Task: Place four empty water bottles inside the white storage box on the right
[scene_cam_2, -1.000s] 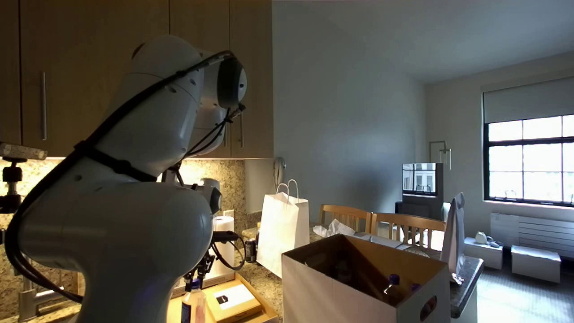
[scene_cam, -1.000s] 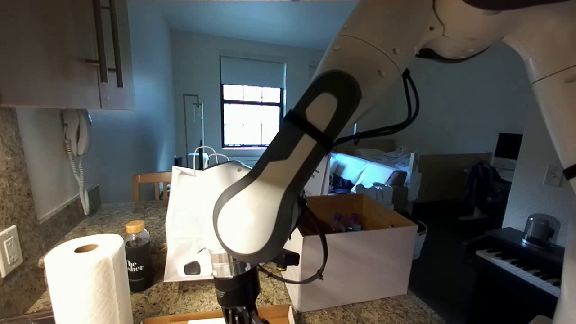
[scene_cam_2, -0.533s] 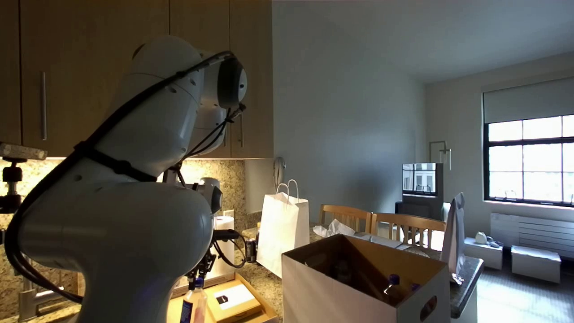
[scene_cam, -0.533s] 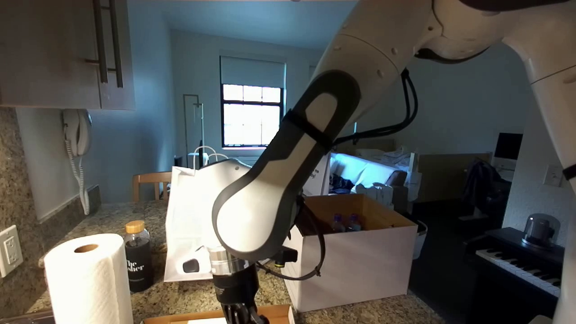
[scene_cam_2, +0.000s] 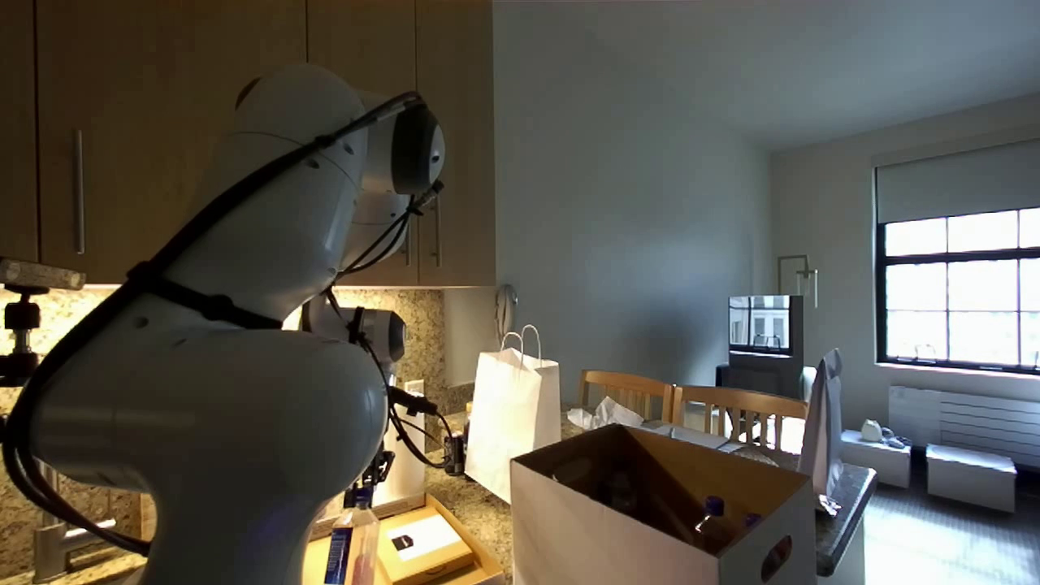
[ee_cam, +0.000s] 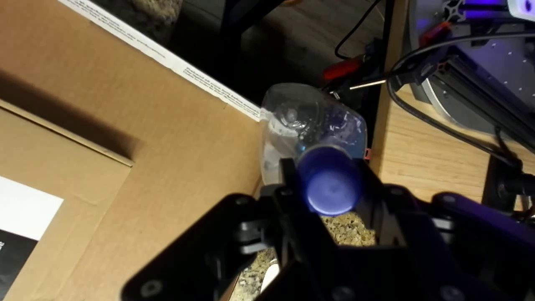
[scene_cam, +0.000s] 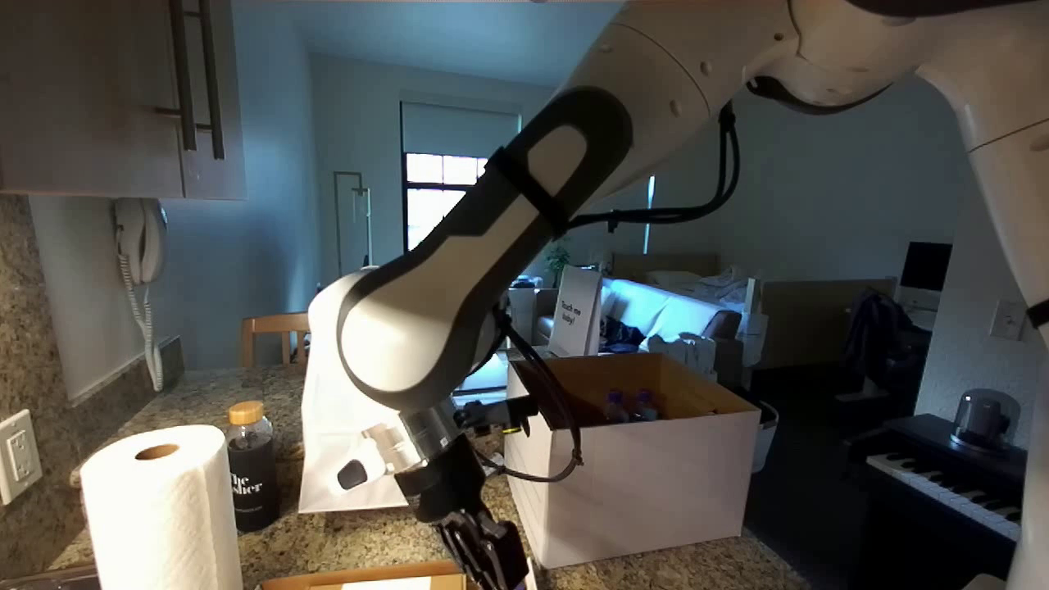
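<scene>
Wrist view shows the gripper (ee_cam: 328, 179) set pretty narrow, fingers (ee_cam: 288, 177) pinched either side of a water bottle (ee_cam: 299, 115) up by its blue cap (ee_cam: 333, 192), so yeah, it's got hold of that one. Bottle's clear plastic, and in an exterior view its body (scene_cam_2: 363, 543) leans a little, lower end cut off by the frame. Right by it is a shallow cardboard tray (ee_cam: 179, 138). From the wrist, the bottle overlaps the tray's edge, but I can't tell if they touch. A flat cardboard box (scene_cam_2: 439, 559) with a white label lies in the tray, and past the bottle there's a red-handled tool (ee_cam: 342, 69).

Then the granite counter (scene_cam: 328, 541): paper towel roll (scene_cam: 164, 508) standing upright, and a dark drink bottle (scene_cam: 252, 483) with a wooden lid just behind it. The white storage box (scene_cam: 647, 483) sits to the right of the gripper in both exterior views. Two more bottles (scene_cam: 645, 407) with bluish-purple caps show inside it, side by side; the held one is outside the box. Deeper down in there it's too dark to make out much. A white paper bag (scene_cam_2: 512, 418) with looped handles stands further back on the counter, and a sign (scene_cam: 576, 307) saying "Touch me baby!" is behind the box.

Way in back you've got wooden chairs (scene_cam_2: 735, 399), a couch (scene_cam: 672, 307), and a window (scene_cam_2: 951, 280) with its blind (scene_cam_2: 959, 191) partway down.
</scene>
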You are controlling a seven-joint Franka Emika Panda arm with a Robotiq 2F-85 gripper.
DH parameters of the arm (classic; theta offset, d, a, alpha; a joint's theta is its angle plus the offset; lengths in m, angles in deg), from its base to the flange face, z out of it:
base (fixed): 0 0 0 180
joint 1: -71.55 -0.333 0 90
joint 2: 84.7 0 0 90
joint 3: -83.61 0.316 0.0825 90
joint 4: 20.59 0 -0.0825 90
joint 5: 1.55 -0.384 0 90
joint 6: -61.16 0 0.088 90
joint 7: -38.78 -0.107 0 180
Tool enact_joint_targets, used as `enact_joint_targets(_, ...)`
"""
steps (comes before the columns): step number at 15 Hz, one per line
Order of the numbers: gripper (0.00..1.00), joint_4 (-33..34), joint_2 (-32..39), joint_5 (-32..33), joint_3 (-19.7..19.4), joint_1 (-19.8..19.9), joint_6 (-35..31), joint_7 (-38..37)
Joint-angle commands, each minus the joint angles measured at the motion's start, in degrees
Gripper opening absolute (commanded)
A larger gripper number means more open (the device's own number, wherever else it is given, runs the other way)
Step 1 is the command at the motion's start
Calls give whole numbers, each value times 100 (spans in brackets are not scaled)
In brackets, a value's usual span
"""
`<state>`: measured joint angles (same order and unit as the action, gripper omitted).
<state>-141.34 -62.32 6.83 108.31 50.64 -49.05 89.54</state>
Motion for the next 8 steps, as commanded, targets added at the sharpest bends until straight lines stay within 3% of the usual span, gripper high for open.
enact_joint_targets(1,13,131,-279,-105,42,34,100,5)
enact_joint_targets(8,12,-188,-1261,-602,-7,238,-847,-66)
